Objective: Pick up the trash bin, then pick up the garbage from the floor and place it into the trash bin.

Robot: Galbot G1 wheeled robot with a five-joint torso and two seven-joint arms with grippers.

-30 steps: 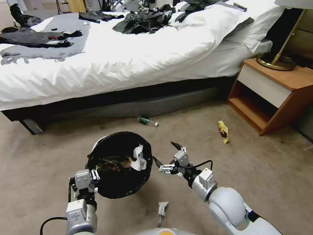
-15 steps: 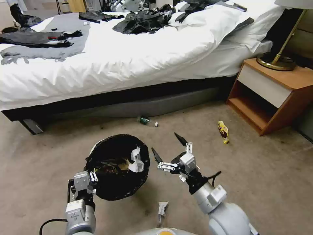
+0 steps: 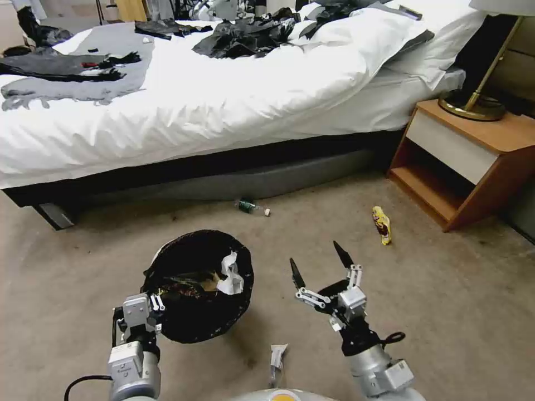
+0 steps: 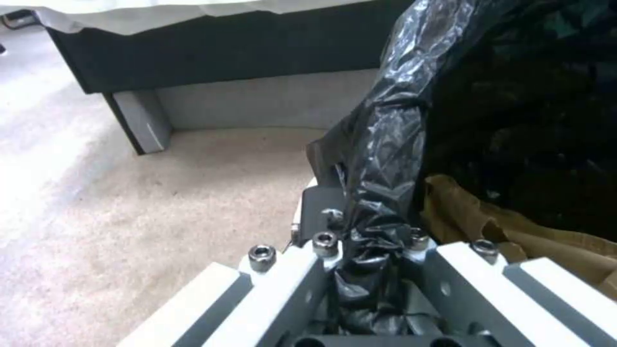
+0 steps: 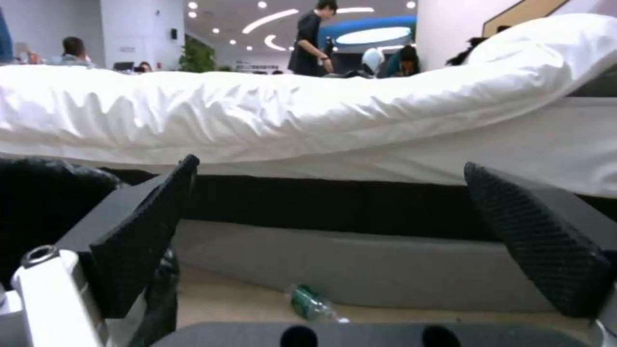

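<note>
This is a bedroom set, like a hotel room: a wide bed (image 3: 223, 94) with a white duvet (image 3: 234, 106) and pillows (image 3: 446, 33), dark clothes (image 3: 245, 33) strewn over it, stands on beige carpet (image 3: 457, 289) beside a wooden nightstand (image 3: 468, 161) carrying a brass lamp base (image 3: 471, 106). Past the bed, the right wrist view looks into an open office hall (image 5: 257, 29) with ceiling light rings and people at desks, so the room appears to be a mock-up inside a larger workplace.

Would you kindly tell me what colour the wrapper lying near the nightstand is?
The wrapper is yellow with dark brown markings, clearest in the head view.
</note>
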